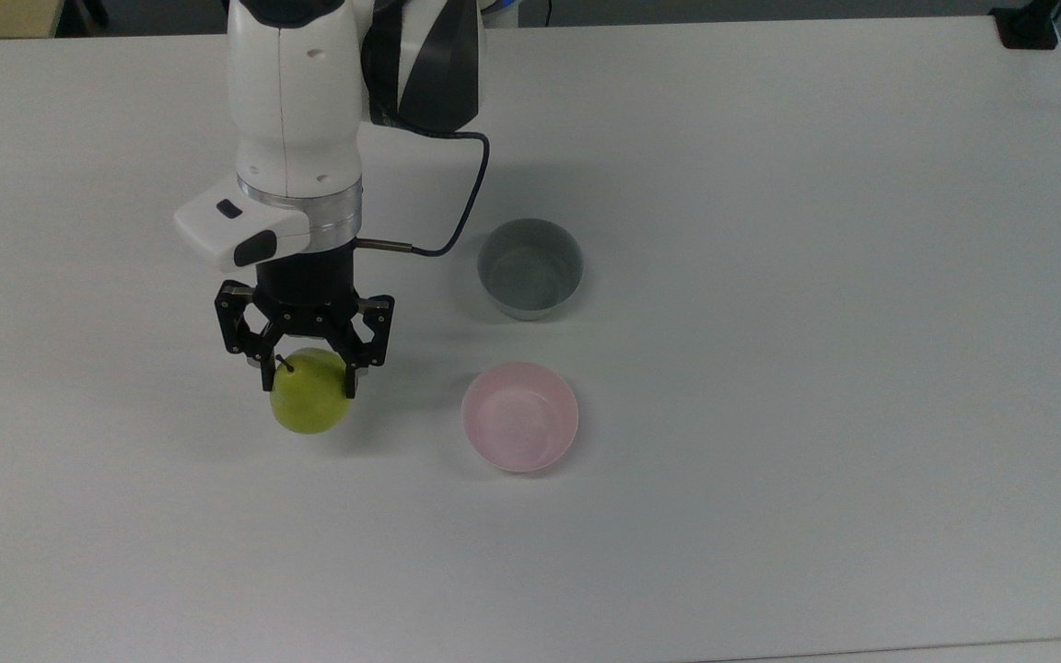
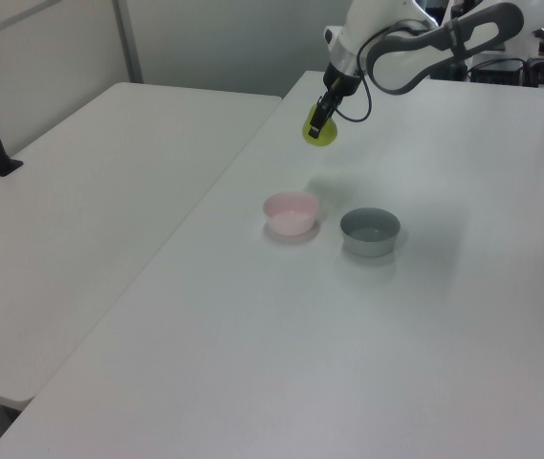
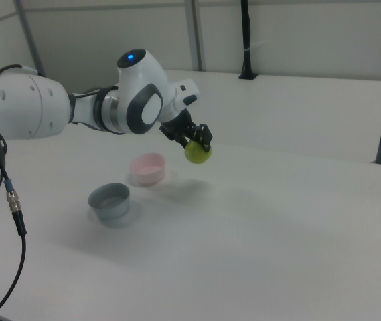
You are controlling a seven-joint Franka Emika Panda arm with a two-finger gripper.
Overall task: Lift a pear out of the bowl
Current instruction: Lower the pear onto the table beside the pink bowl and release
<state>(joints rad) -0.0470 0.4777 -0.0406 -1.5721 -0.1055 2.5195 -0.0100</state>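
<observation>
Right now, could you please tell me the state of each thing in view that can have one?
pear: held in the air, clear of both bowls
gripper: shut on the pear
pink bowl: upright on the table, empty
grey bowl: upright on the table, empty

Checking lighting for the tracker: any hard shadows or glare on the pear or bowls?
Top view: soft, diffuse shadows beside the pink bowl and grey bowl; the pear, held in the gripper, is evenly lit. Left view: a faint blurred shadow on the table below the pear. Right view: mild sheen on the tabletop, nothing blown out.
</observation>
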